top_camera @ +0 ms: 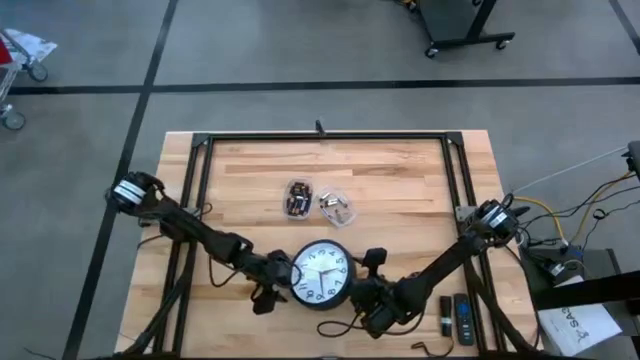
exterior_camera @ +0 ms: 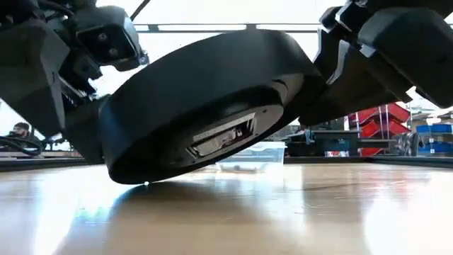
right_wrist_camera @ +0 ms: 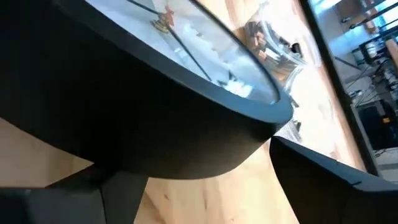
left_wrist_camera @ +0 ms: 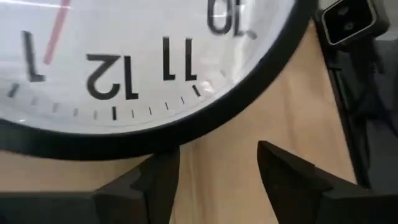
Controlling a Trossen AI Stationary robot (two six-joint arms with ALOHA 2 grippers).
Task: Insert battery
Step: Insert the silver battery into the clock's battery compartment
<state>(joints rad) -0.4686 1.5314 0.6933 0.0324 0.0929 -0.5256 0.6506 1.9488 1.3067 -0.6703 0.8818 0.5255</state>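
Note:
A round wall clock point(top_camera: 320, 275) with a black rim and a white face lies face up near the table's front edge, between my two grippers. In the low view it is tilted. Its right side is raised and its lower left edge point(exterior_camera: 141, 178) rests on the table. The battery slot point(exterior_camera: 221, 138) on its back shows from below. My right gripper point(top_camera: 368, 292) is shut on the clock's right rim. My left gripper point(left_wrist_camera: 217, 168) stands open at the left rim, by the 12 mark. Batteries lie in a clear box point(top_camera: 298, 197) farther back. My right gripper has the clock's rim point(right_wrist_camera: 186, 143) on its right side between its two fingers, coming level from the table's right. The rim itself hides the exact places of contact. The clock is tilted in the hold, right side up, left edge on the table. My left gripper has one fingertip point(left_wrist_camera: 163, 163) at the rim below the 12 mark. I cannot tell whether it touches.
A second clear box point(top_camera: 338, 207) with small parts stands beside the battery box, behind the clock. Two dark remote-like bars point(top_camera: 455, 316) lie at the near right. A black metal frame point(top_camera: 320, 136) runs around the wooden table top.

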